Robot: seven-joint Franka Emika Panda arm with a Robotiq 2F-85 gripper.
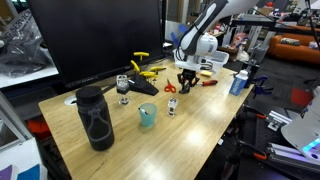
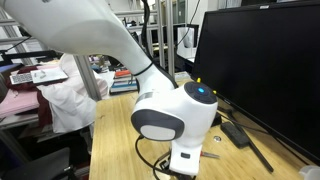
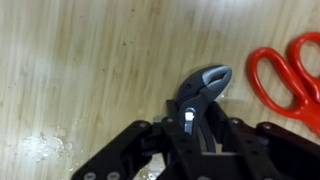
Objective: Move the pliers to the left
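The pliers (image 3: 207, 82) sit between the fingers (image 3: 170, 125) of the gripper (image 3: 195, 122), low over the wooden table (image 3: 70, 70). In the wrist view the head pokes out past the fingertips and the handles are hidden under the gripper body. The fingers are drawn in close on either side of the tool just behind its head and look clamped on it; whether it is lifted clear of the wood cannot be told. A pair of red scissors (image 3: 285, 70) lies just beside the head, not touching it. In an exterior view some yellow-handled tools (image 1: 145, 68) lie behind the gripper, near a large dark monitor (image 1: 95, 35). A glass (image 1: 123, 88), a teal cup (image 1: 147, 115) and a black bottle (image 1: 95, 118) stand nearer the front edge, well apart from the pliers, and a blue bottle (image 1: 238, 82) stands at the table's side. The pliers' head is gray metal, curved and rounded at the tip, with a bright glint near the pivot.
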